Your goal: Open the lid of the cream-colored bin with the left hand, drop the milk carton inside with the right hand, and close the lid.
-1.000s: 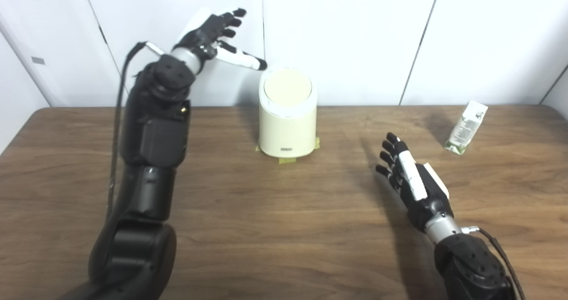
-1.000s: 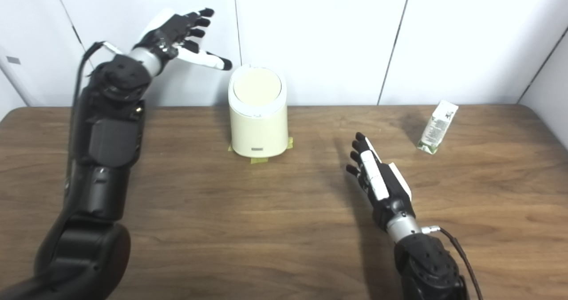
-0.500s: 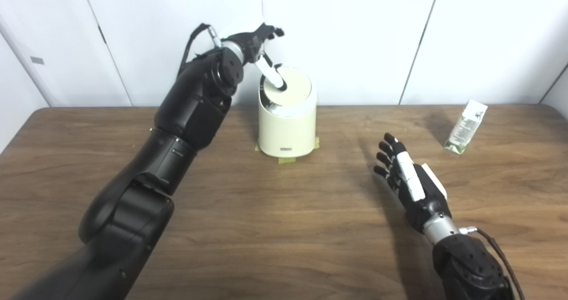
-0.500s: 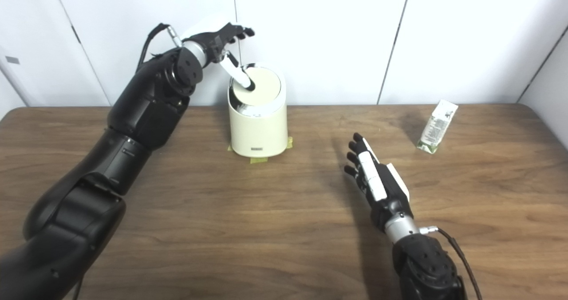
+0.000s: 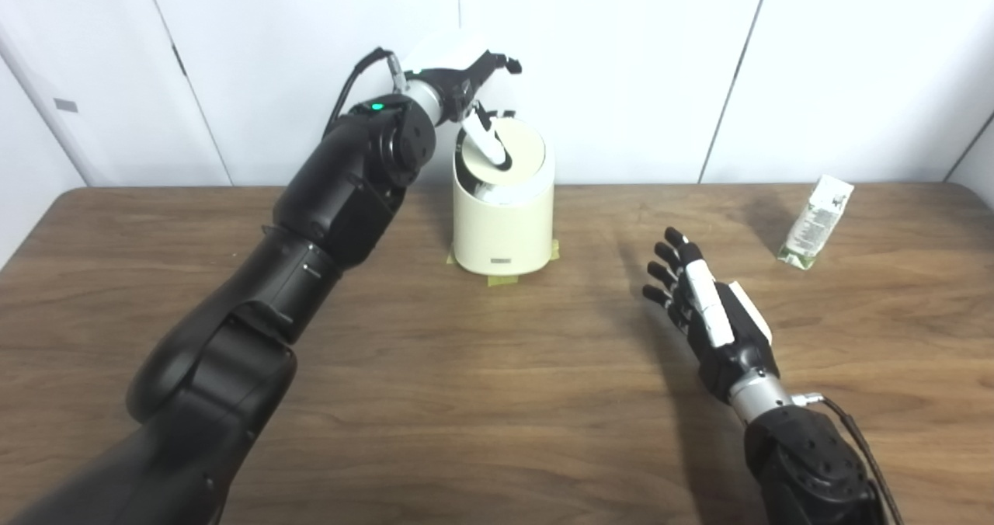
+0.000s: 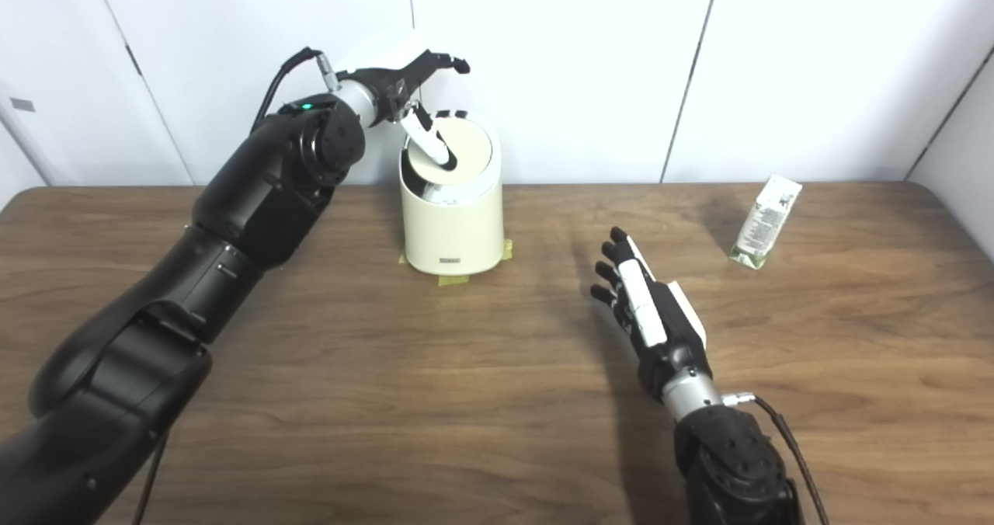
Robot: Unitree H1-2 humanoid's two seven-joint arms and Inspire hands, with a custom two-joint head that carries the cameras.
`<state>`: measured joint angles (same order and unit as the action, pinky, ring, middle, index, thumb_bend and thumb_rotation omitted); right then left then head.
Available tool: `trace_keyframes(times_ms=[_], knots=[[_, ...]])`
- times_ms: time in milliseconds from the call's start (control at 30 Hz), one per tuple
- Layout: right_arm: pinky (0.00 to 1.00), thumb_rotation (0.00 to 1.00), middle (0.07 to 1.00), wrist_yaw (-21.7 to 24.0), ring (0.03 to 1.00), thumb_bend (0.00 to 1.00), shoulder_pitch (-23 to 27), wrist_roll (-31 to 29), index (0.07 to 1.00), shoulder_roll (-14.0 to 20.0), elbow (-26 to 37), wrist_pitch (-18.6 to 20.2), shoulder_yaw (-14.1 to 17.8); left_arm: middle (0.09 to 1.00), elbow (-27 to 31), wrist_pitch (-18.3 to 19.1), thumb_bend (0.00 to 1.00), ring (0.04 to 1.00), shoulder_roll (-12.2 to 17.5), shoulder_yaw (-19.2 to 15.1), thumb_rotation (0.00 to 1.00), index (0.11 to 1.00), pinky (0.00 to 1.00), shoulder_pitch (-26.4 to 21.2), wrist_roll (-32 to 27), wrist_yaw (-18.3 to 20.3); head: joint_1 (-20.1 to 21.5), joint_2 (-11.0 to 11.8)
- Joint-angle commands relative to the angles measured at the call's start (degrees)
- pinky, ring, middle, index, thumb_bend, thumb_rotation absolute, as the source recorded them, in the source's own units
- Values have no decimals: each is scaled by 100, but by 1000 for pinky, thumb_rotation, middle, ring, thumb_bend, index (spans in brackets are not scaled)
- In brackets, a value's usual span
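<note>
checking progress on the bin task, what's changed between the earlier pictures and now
The left hand swung from up beside the bin onto it; its thumb now presses the lid, which has tipped, opening a gap at its near edge. It grips nothing. The right hand drifted slightly left, fingers apart. The bin and the milk carton on the table stayed put.

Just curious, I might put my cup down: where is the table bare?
The brown wooden table is bare between the arms. Crowded: the cream-colored round bin under the left hand, and between right hand and milk carton.
</note>
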<state>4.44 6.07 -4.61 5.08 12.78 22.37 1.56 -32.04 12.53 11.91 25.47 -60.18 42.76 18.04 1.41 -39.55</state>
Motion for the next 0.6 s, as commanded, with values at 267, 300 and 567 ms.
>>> trace_keyframes(times_ms=[267, 300, 567], knots=[[868, 928, 962, -64, 934, 666, 238, 42, 980, -78, 221, -150, -2, 893, 64, -220, 948, 882, 159, 356, 105, 880, 800, -342, 405, -258, 5, -14], [867, 932, 963, -56, 933, 660, 238, 47, 981, -69, 212, -163, -5, 889, 59, -275, 952, 885, 175, 453, 98, 878, 803, -342, 510, -298, 5, -14], [875, 937, 963, -78, 935, 678, 240, 53, 980, -95, 206, -156, -1, 906, 69, -296, 972, 920, 173, 966, 84, 892, 867, -283, 1024, -203, 39, -9]])
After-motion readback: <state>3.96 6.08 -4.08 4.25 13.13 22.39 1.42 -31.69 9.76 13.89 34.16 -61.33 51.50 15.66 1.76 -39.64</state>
